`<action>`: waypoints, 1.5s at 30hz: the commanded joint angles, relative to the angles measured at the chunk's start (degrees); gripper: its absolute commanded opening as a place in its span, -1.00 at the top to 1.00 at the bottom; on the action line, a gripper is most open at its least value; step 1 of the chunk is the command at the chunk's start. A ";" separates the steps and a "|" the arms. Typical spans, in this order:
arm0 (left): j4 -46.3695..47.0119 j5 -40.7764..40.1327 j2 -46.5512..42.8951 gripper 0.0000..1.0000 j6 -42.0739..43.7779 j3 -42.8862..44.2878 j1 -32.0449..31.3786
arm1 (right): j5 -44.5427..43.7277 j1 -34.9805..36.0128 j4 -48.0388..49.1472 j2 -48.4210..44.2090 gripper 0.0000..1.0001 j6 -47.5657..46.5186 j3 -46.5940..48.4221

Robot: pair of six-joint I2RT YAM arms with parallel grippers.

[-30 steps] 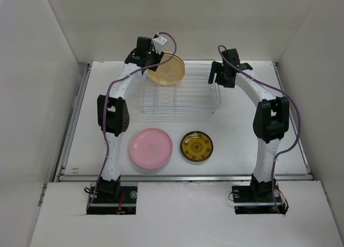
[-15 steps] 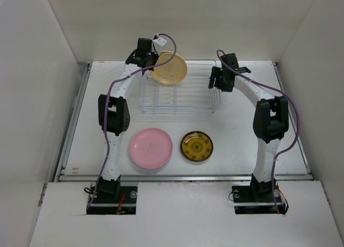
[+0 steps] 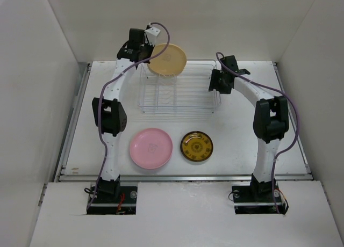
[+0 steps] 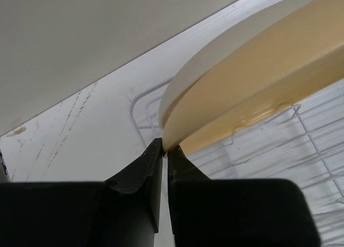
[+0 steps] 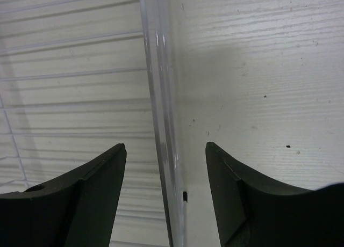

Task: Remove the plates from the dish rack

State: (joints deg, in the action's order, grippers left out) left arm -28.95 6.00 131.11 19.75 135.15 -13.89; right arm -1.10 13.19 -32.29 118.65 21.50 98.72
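Note:
The wire dish rack [image 3: 180, 91] stands at the back middle of the table and shows no plates in its slots. My left gripper [image 3: 146, 55] is shut on the rim of a cream plate [image 3: 167, 60], held tilted above the rack's back left corner. In the left wrist view the gripper [image 4: 164, 146] pinches the cream plate's [image 4: 252, 80] edge over the rack wires [image 4: 317, 134]. My right gripper [image 3: 217, 81] is open, its jaws either side of the rack's right end rim [image 5: 161, 118]. A pink plate [image 3: 151, 147] and an amber patterned plate [image 3: 196, 146] lie flat on the table in front.
White walls enclose the table on the left, back and right. The table's raised front edge [image 3: 183, 177] runs just behind the arm bases.
My left gripper has lifted the cream plate up and back, out of the rack. My right gripper has shifted slightly at the rack's right end.

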 commanded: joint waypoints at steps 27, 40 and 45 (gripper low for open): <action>-41.82 22.73 -24.94 1.00 13.09 -2.00 8.79 | 3.47 0.26 3.29 -11.24 -0.44 -4.00 1.30; -62.28 12.46 -31.54 1.00 34.04 -32.48 3.52 | 12.52 5.52 4.70 3.94 -0.61 -10.86 29.03; -61.06 11.84 -27.76 1.00 31.42 -40.14 -0.52 | 15.87 8.25 6.10 13.35 -0.61 -16.56 36.90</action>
State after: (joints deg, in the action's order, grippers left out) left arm -75.22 18.59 102.69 50.89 97.01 -12.32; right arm 11.57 19.59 -27.73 128.03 9.78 132.31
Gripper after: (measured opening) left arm 0.025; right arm 0.804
